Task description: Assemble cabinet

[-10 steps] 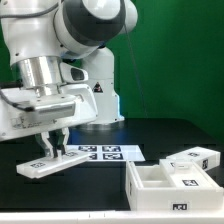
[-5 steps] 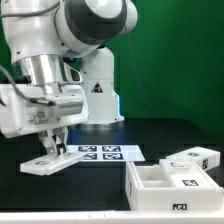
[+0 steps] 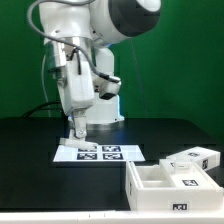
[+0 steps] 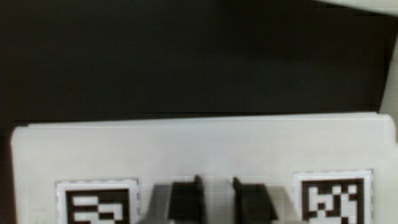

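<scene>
Only the exterior view shows the cabinet body (image 3: 150, 198) and marker board (image 3: 137, 154). The gripper (image 4: 210, 182) fingers (cropped, wrist view) stand narrowly apart. They grip a flat white piece.

Plain green backdrop wall (image 3: 185, 60) behind a matte black, flat-topped desk (image 3: 30, 195).
The wall fills the rear of the exterior view under even light. The desk meets it along a straight edge and shows only as a dark blur in the wrist view.
</scene>
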Tool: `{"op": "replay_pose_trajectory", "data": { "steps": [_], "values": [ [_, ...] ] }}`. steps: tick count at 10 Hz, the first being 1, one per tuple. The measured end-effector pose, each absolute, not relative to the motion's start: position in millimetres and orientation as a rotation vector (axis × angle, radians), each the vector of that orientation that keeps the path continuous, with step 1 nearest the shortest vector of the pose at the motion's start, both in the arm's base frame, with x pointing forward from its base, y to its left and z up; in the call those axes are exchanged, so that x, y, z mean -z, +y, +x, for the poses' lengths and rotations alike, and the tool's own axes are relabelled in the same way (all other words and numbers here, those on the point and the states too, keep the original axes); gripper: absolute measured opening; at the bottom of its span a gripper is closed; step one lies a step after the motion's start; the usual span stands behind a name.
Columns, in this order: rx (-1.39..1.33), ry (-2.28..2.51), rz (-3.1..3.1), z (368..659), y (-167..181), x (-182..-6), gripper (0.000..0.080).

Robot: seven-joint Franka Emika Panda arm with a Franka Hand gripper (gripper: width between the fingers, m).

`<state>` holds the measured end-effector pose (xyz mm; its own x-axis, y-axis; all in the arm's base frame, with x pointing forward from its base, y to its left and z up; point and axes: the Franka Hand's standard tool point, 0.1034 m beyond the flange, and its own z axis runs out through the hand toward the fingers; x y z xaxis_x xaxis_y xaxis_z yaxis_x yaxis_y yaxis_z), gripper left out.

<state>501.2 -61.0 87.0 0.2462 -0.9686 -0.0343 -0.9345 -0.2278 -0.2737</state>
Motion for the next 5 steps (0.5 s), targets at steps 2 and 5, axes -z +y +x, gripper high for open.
{"op": "replay_pose_trajectory", "data": {
  "steps": [2,5],
  "values": [
    [0.23,1.65,-2.391,501,-58,-87.1,0.0064],
    [0.254,1.534,-2.39,491,-21,-106.6,0.0064]
  ]
}}
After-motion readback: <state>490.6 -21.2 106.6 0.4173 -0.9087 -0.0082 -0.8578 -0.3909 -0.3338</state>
